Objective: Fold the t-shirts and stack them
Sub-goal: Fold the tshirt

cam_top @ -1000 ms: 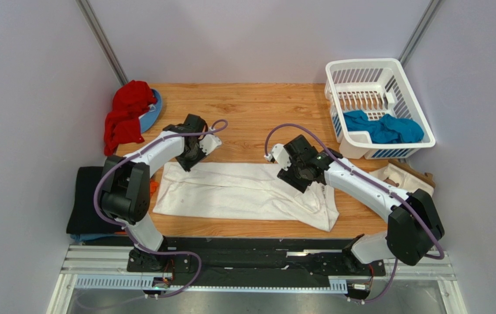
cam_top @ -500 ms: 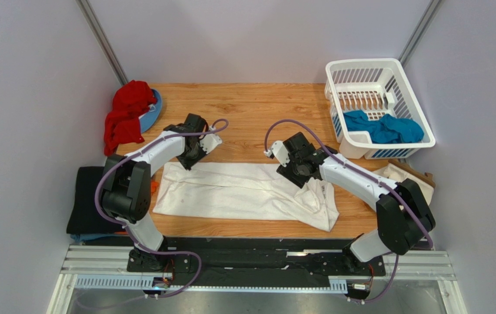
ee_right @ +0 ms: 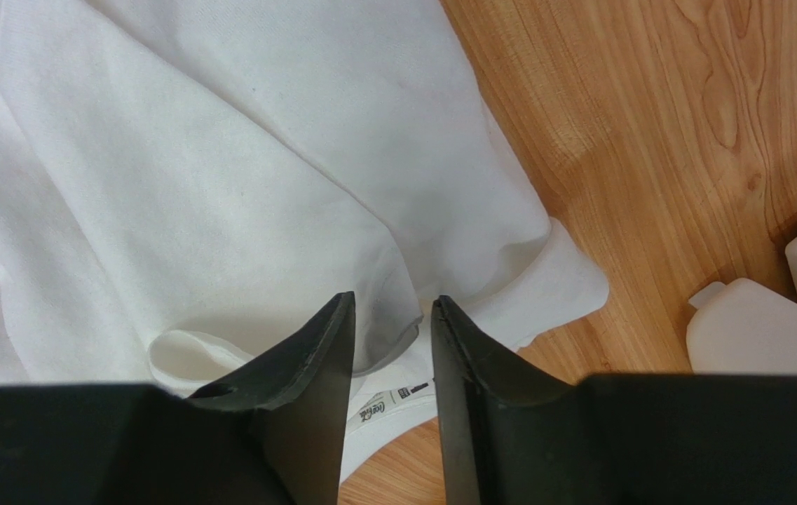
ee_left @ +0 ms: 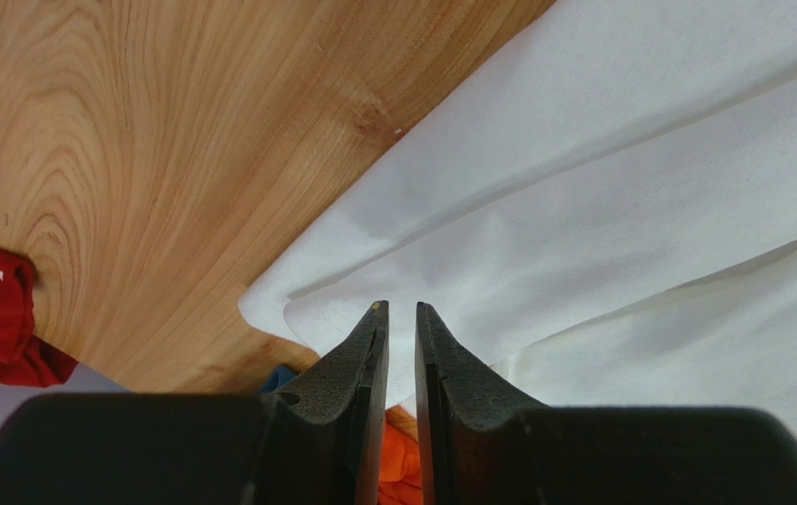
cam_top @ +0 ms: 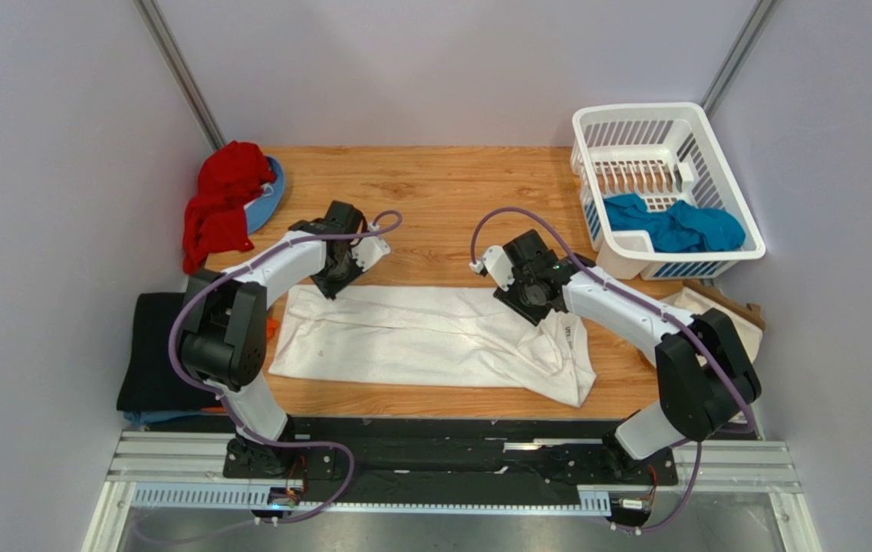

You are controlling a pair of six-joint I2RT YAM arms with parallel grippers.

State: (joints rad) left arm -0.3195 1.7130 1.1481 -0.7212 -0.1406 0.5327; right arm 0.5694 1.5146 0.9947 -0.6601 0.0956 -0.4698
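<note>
A white t-shirt (cam_top: 429, 336) lies folded into a long strip across the near half of the table. My left gripper (cam_top: 332, 271) sits at its far left corner. In the left wrist view the jaws (ee_left: 397, 307) are closed to a thin slit, tips on the hem of the white t-shirt (ee_left: 602, 210). My right gripper (cam_top: 534, 301) is over the shirt's right end by the collar. Its jaws (ee_right: 392, 303) stand apart, with a raised fold of the white t-shirt (ee_right: 213, 189) between the tips and the neck label (ee_right: 402, 398) below.
A white basket (cam_top: 648, 124) at the far right holds a teal t-shirt (cam_top: 673, 224). A red garment (cam_top: 221, 205) lies on a blue plate (cam_top: 272, 193) at the far left. A black t-shirt (cam_top: 152, 351) and an orange one (cam_top: 272, 328) lie left; a cream bag (cam_top: 719, 313) right.
My right gripper has shifted a little to the right and farther onto the shirt's collar end, and its jaws have narrowed. The left arm has stayed where it was.
</note>
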